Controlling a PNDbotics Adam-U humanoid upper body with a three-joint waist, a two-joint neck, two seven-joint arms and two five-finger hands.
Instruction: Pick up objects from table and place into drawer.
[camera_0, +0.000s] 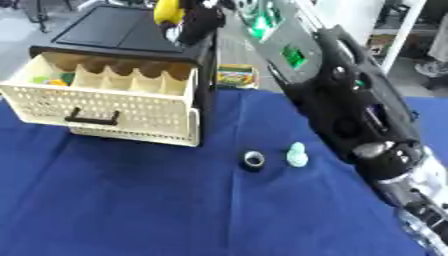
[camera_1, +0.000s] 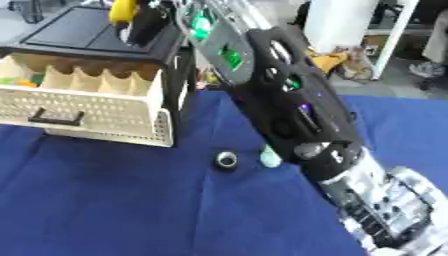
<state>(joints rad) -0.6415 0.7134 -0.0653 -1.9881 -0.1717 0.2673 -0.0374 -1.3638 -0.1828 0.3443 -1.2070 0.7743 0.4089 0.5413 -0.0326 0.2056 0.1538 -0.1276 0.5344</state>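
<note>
Landmark: drawer (camera_0: 114, 102), cream, perforated front, black handle, pulled open from a black cabinet (camera_0: 122, 30) at the far left of the tabletop (camera_0: 131, 200), which was covered in blue cloth.

1. Drawer contents: a row of cream dividers along the back; small green and orange items (camera_0: 52, 79) in the left end compartment. Their shapes could not be made out.

2. Right hand (camera_0: 194, 22): black, above the cabinet's back right corner, behind and above the drawer, fingers clenched around a yellow object (camera_0: 168, 11). The right arm (camera_0: 350, 100) ran from the lower right edge diagonally up to that hand.

3. Black ring (camera_0: 254, 160): round, with a pale centre, on the cloth in front of and right of the drawer, well apart from it.

4. Pale green figure (camera_0: 297, 155): upright, just beside the ring on the side away from the drawer, close against the arm.

5. Colourful packet (camera_0: 234, 76): behind the drawer's right side, beyond the cloth edge.

6. Left hand: not visible in either view.
</note>
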